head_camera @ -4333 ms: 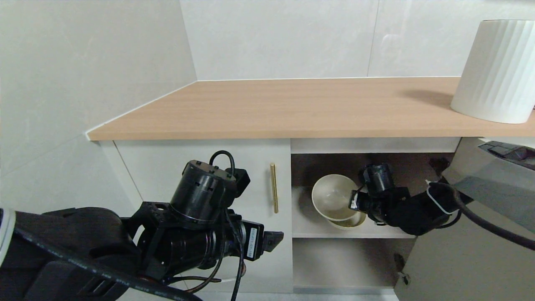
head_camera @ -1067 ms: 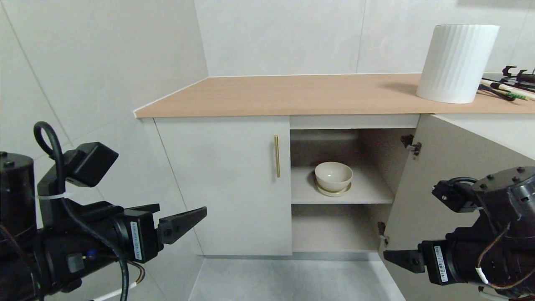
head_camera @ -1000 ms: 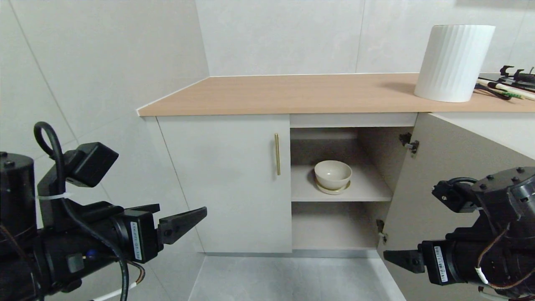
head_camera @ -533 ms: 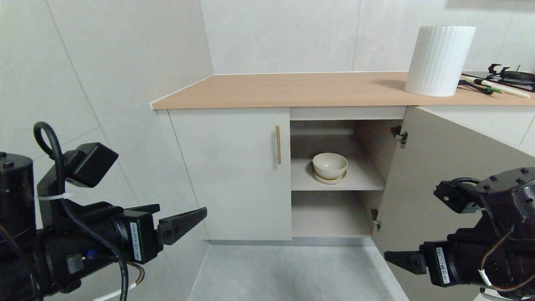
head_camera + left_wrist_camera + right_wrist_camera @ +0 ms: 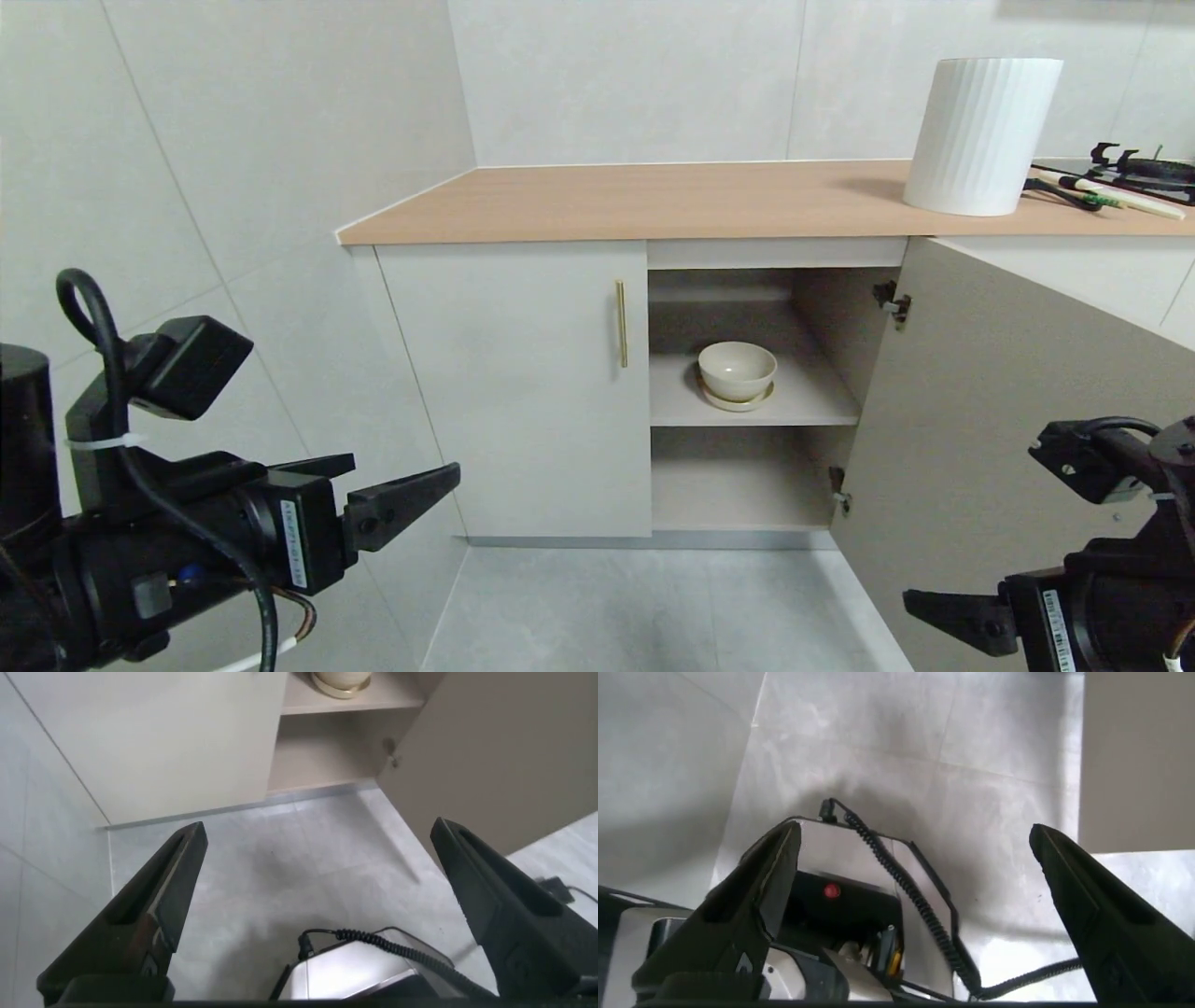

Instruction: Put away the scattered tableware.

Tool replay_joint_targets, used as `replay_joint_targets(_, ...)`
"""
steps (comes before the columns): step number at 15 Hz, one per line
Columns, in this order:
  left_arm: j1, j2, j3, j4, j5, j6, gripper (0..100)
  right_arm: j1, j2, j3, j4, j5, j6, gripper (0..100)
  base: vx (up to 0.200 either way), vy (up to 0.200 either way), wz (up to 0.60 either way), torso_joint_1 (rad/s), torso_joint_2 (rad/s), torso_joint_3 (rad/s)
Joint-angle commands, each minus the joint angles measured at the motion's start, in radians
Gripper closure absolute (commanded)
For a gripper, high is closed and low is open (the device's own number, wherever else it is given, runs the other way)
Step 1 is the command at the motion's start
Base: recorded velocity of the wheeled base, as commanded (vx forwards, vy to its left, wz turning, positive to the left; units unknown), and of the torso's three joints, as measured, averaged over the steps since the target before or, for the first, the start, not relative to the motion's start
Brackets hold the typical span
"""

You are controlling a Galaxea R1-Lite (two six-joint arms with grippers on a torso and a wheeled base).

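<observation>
Both pincers are seen low in front of the cupboard, well apart from it. The left pincer [image 5: 318, 838] is spread wide with nothing between its fingers; the right pincer [image 5: 915, 833] is likewise spread wide and nothing is held.

Risks, as judged:
- The open door [image 5: 980, 392] hangs just beside the right arm. It could be struck if that arm is raised or swung outward, and the hinge [image 5: 892, 301] could be strained.
- The bowl [image 5: 738, 369] is stacked on a small plate [image 5: 738, 404]. If another item is slid in carelessly, the bowl could be nudged off the plate or toward the shelf's front edge.
- If the door is pushed shut hard, the stack could be jolted.
- The chopsticks [image 5: 1116, 194] are thin and lie flat on the surface [image 5: 653, 201]; a pinch could easily be missed, or they could be rolled away.

Containers and contents:
- Cupboard: the bowl on its plate is placed on the upper shelf [image 5: 812, 403], toward the left. Nothing can be made out inside the bowl. The left door [image 5: 523, 383], with a brass handle [image 5: 621, 322], is closed, so whatever is behind it is hidden.
- White ribbed canister [image 5: 980, 135]: set upright on the surface, near the chopsticks. Its contents cannot be told.

The bowl and plate are judged already stowed.
</observation>
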Motion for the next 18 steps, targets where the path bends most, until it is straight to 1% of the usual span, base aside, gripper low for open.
replay_joint_targets(1,0.0,0.001,-0.001,0.0,0.002,0.0,0,0.002,-0.033,0.005,0.008,-0.009,-0.009,0,0.0,-0.2,0.0,0.002,0.0,0.002)
replay_joint_targets(5,0.0,-0.004,-0.001,0.0,0.002,0.0,0,0.002,-0.087,-0.026,0.225,-0.009,-0.096,0,0.0,-0.2,0.0,0.005,0.0,-0.001)
replay_joint_targets(6,0.0,-0.004,-0.001,0.0,0.002,0.0,0,0.002,-0.087,-0.029,0.234,-0.009,-0.096,0,0.0,-0.2,0.0,-0.002,0.0,0.012)
replay_joint_targets(7,0.0,-0.006,-0.001,0.0,0.002,0.0,0,0.0,-0.09,-0.05,0.303,-0.01,-0.096,0,0.0,-0.2,0.0,0.002,0.0,-0.002)
replay_joint_targets(8,0.0,-0.006,-0.001,0.0,0.002,0.0,0,0.0,-0.088,-0.061,0.332,-0.01,-0.096,0,0.0,-0.2,0.0,0.007,0.0,-0.002)
replay_joint_targets(9,0.0,-0.006,-0.001,0.0,0.002,0.0,0,-0.006,-0.084,-0.083,0.389,-0.015,-0.096,0,0.0,-0.2,0.0,-0.002,0.0,0.002)
replay_joint_targets(10,0.0,-0.006,-0.001,0.0,0.002,0.0,0,-0.021,-0.079,-0.096,0.421,-0.033,-0.096,0,0.0,-0.2,0.0,-0.002,0.0,0.002)
replay_joint_targets(12,0.0,-0.007,-0.001,0.0,0.002,0.0,0,-0.072,-0.073,-0.113,0.472,-0.067,-0.096,0,0.0,-0.2,0.0,0.007,0.0,-0.002)
replay_joint_targets(14,0.0,-0.006,-0.001,0.0,0.0,0.0,0,-0.123,-0.067,-0.155,0.57,-0.121,-0.096,0,0.0,0.0,0.0,0.0,0.0,0.0)
replay_joint_targets(16,0.0,-0.006,0.001,0.0,0.0,0.0,0,-0.216,-0.061,-0.193,0.628,-0.204,-0.098,0,0.0,0.0,0.0,0.0,0.0,0.0)
replay_joint_targets(17,0.002,-0.006,0.001,0.0,0.0,0.0,0,-0.255,-0.059,-0.202,0.63,-0.237,-0.098,0,0.0,0.0,0.0,0.0,0.0,0.0)
replay_joint_targets(18,0.0,-0.006,0.001,0.0,-0.001,0.0,0,-0.322,-0.051,-0.221,0.628,-0.282,-0.099,0,0.0,0.0,0.0,0.0,0.0,0.0)
